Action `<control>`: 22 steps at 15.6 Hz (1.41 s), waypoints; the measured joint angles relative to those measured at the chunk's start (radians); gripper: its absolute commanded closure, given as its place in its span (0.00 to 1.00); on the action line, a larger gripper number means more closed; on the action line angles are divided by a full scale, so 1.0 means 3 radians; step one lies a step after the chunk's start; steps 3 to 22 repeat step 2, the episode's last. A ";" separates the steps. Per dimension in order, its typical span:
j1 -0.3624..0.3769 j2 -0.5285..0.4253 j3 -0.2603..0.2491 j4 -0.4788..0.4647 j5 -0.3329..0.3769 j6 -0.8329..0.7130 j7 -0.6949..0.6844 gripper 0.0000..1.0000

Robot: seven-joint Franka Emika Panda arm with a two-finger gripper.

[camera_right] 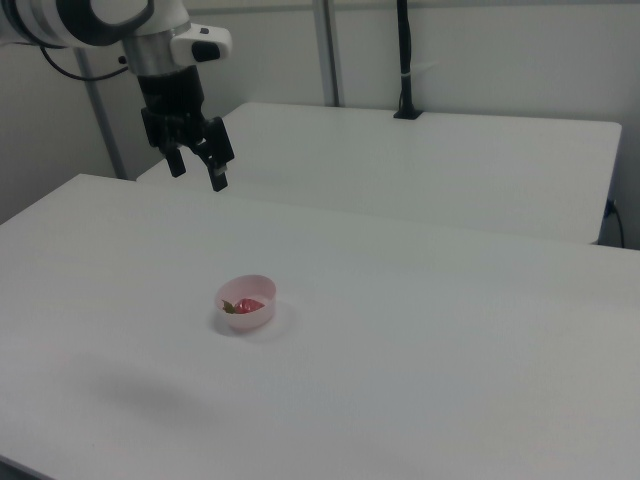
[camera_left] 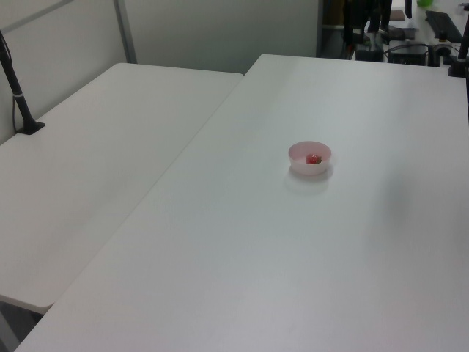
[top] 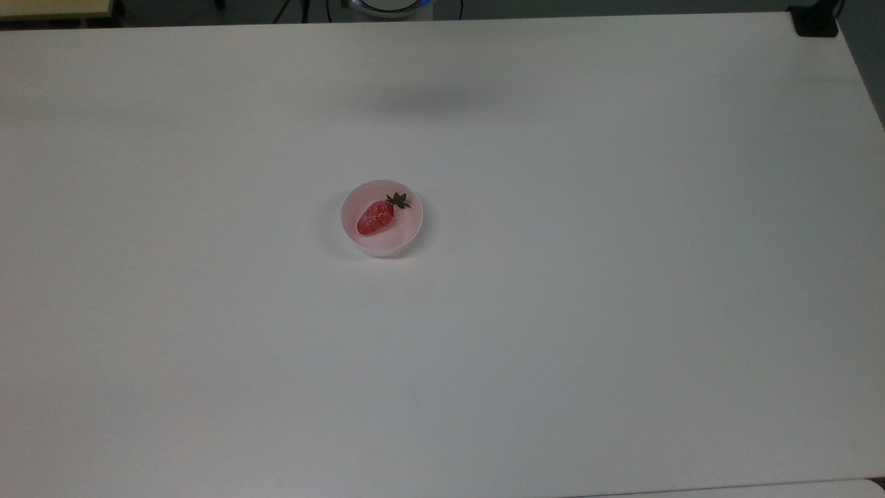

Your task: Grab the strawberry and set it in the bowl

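The strawberry (top: 376,217) is lying on its side inside the bowl (top: 412,232), which is sitting on the white counter (top: 622,277); in the top view its green cap is pointing toward the upper right. In the left view the bowl's near wall is hiding most of the fruit. In the right view the gripper (camera_right: 196,174) is hanging high above the counter, well apart from the bowl, its fingers spread and holding nothing.
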State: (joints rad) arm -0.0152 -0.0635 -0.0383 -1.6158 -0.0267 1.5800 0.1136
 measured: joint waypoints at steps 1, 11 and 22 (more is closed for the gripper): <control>-0.0001 0.0003 0.0000 -0.0001 0.0000 0.0048 -0.0032 0.00; -0.0001 0.0006 0.0000 -0.0002 0.0000 0.0099 -0.0048 0.00; -0.0001 0.0006 0.0000 -0.0002 0.0000 0.0099 -0.0048 0.00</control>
